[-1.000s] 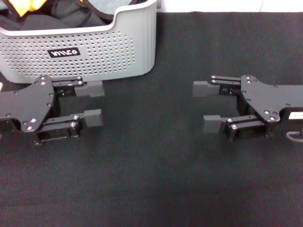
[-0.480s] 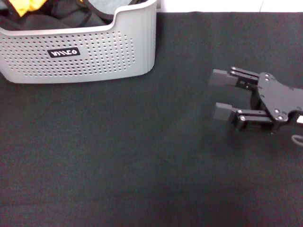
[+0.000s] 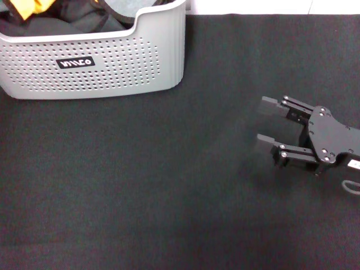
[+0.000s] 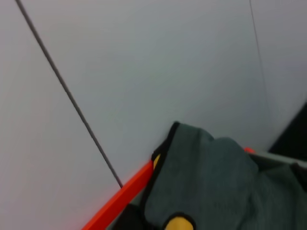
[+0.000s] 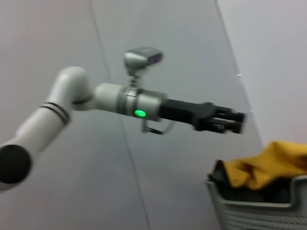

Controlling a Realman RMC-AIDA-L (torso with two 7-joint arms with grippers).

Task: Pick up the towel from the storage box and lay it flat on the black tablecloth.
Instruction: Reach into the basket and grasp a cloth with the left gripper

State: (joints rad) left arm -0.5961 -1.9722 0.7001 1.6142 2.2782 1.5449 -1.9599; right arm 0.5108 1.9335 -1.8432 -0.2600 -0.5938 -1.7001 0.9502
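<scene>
Towel point(image 3: 31, 7) bunched inside storage box point(image 3: 112, 62) at far left of black tablecloth point(image 3: 169, 185), left pincer point(image 5: 225, 120) raised above the box, spread unclear, right pincer point(image 3: 269, 125) well apart, open, empty

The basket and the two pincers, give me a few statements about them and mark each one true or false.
1. The towel is spread flat on the black tablecloth. False: it is bunched in the basket.
2. The right pincer is open over the tablecloth. True.
3. The right pincer holds the towel. False: it is empty.
4. The left pincer is raised above the basket, seen from the right wrist. True.
5. The basket lies tipped on its side. False: it stands upright.
</scene>
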